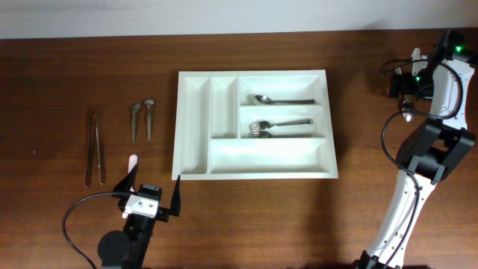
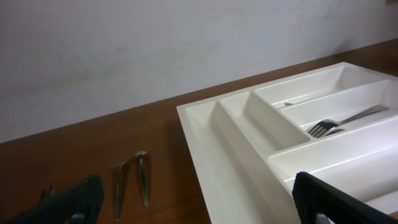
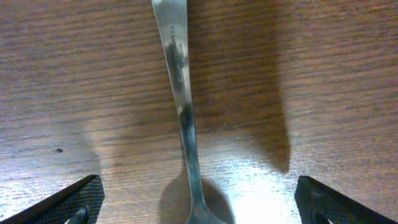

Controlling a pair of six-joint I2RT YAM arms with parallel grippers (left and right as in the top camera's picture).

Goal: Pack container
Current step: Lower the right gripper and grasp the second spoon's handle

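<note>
Right gripper point(image 3: 202, 200): jaws wide apart, empty, low over a metal utensil point(image 3: 180, 81) that lies loose on the worktop point(image 3: 323, 74), well right of the tray; not yet grasped. Left gripper point(image 1: 153, 193): jaws apart, empty, close to the tray's near left corner. Tray point(image 1: 193, 119): mid-worktop, partly filled. One spoon point(image 1: 280, 99) lies in the far crosswise compartment and forks point(image 1: 278, 127), seemingly two, in the middle one; the near crosswise compartment and both narrow upright ones are bare. Outstanding, left of the tray: two small spoons point(image 1: 142, 119), two long chopsticks point(image 1: 93, 146), and a small pale item point(image 1: 133, 159) of unclear kind. Judged: packing begun, under halfway, six loose pieces to go.
</note>
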